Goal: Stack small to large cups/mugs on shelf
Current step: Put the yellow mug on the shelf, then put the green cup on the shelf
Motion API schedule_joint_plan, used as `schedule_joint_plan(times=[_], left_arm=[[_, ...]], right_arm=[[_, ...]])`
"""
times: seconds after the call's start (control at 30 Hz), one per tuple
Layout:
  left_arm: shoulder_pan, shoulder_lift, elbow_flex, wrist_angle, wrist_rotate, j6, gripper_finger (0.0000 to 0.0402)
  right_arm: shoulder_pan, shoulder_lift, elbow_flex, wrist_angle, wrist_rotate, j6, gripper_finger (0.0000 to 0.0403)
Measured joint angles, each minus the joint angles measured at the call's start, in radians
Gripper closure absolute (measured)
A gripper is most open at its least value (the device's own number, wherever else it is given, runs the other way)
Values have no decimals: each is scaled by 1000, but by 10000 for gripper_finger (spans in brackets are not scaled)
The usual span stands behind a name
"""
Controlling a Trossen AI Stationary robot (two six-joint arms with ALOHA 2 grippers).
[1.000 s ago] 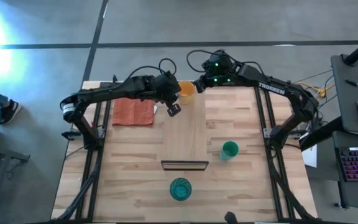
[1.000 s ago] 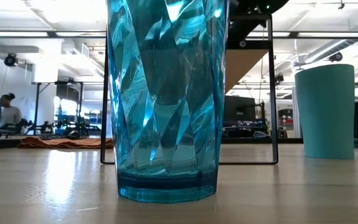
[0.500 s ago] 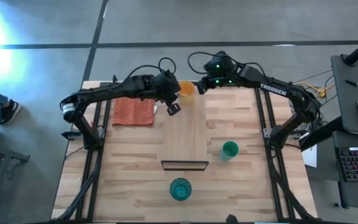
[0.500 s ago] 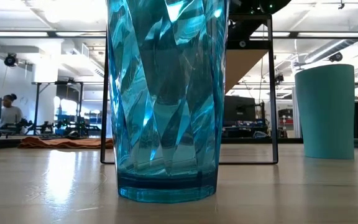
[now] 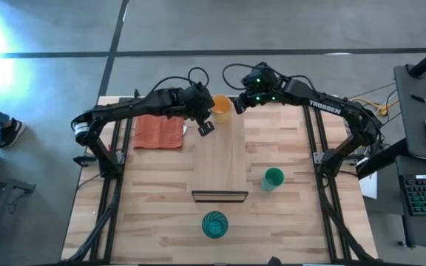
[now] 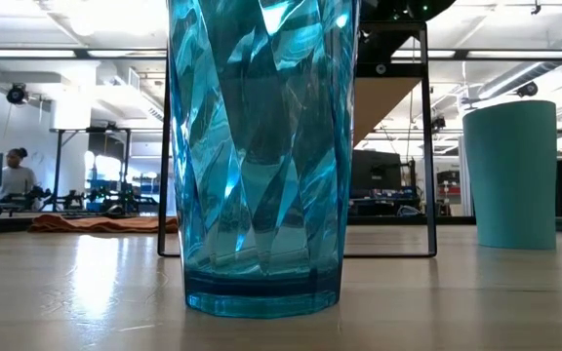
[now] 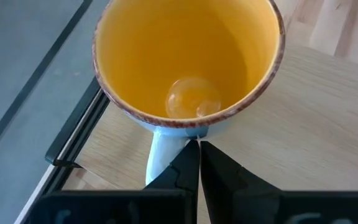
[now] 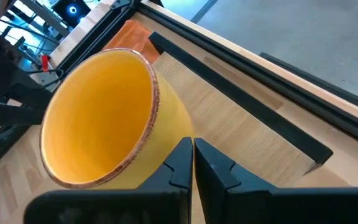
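Observation:
The small orange cup [image 5: 221,108] is at the table's far edge, by the far end of the light-wood shelf [image 5: 217,159]. My left gripper [image 5: 208,113] is shut just left of the cup. My right gripper [image 5: 237,103] is shut just right of it. The cup fills the left wrist view [image 7: 188,59] and shows in the right wrist view [image 8: 101,118]. The green cup [image 5: 273,178] stands on its base on the table, right of the shelf. The teal tumbler [image 5: 214,224] stands on its base near the front edge, close to the low view [image 6: 261,146]. My left gripper has its shut fingertips [image 7: 191,152] against the cup's outer wall just under the rim [image 7: 194,129], coming down at a slant from the table's left. Whether they press on it, I cannot tell. My right gripper has its shut fingertips [image 8: 184,149] at the cup's side wall [image 8: 173,127], coming from the table's right. Whether they touch it, I cannot tell.
An orange-red cloth [image 5: 159,133] lies at the far left of the table. The dark rail of the table's far edge [image 8: 241,106] runs right behind the cup. The shelf's dark front edge [image 5: 220,196] faces the tumbler. A person sits in the room beyond [image 6: 13,175].

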State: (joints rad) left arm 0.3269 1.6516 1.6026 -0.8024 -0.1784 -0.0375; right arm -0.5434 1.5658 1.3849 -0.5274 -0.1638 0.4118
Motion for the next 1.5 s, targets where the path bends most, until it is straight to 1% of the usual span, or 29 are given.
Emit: schedule_joint_plan(times=[0.07,0.27,0.43,0.57,0.7,0.77,0.93,1.07,1.2,1.33,1.43,1.5], left_arm=[[2,0,-4,0,-14,5,401],[8,0,-5,-2,-17,21,401],[17,-1,-5,-3,-18,24,401],[11,-13,-4,-32,-18,17,401],[-8,-36,-1,-85,-18,-18,402],[-27,-61,-2,-88,-18,-30,402],[-86,-134,-2,-89,-17,-36,402],[-113,-181,-4,-95,-17,-42,402],[-124,-212,-7,-98,-27,-43,400],[-128,-233,-14,-97,-46,-62,378],[-131,-248,-38,-98,-46,-67,351],[-132,-261,-58,-97,-45,-93,332]], right_arm=[[0,0,0,-1,0,0,394],[0,0,-1,-45,10,8,394],[0,-1,-1,-46,12,8,394],[0,-3,-1,-47,36,8,394],[0,-9,-1,-66,52,-1,394],[0,-18,-1,-79,70,-14,394],[5,-65,-1,-113,72,-42,394],[30,-141,-1,-231,92,-65,387],[81,-222,-1,-423,151,-45,358],[164,-294,-7,-643,222,68,318],[255,-346,-22,-771,269,206,291],[325,-378,-41,-822,288,314,278]])
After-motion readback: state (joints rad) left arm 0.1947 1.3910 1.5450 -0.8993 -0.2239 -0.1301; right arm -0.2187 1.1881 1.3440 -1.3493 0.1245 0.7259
